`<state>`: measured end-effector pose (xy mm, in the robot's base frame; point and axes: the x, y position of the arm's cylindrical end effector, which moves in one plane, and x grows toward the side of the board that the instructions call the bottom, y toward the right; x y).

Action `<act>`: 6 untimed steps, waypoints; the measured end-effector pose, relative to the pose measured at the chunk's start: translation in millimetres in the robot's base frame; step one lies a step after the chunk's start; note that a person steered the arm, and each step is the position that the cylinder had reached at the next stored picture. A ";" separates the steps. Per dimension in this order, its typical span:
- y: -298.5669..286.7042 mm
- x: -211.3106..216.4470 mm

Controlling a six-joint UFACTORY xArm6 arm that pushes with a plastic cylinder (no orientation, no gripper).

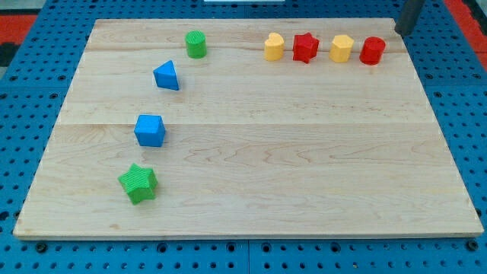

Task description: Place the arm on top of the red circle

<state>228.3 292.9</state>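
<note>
The wooden bench [251,167] carries eight blocks: two blue, two green, two red, two yellow. The red circle [373,51] ends a top row of yellow heart [274,47], red star [306,48] and yellow hexagon [342,49], with my tip [399,32] just beyond it to the upper right, nothing between; there are no fingers, only a bare rod. Down the left sit a green star [138,183], blue cube [150,130], blue triangle [167,75] and green cylinder [196,44].

dark rod at the view's top right, my tip [398,32] lowered
</note>
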 end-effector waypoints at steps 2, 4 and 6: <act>-17.8 13.7; -53.3 13.8; -47.1 13.8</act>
<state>242.1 245.8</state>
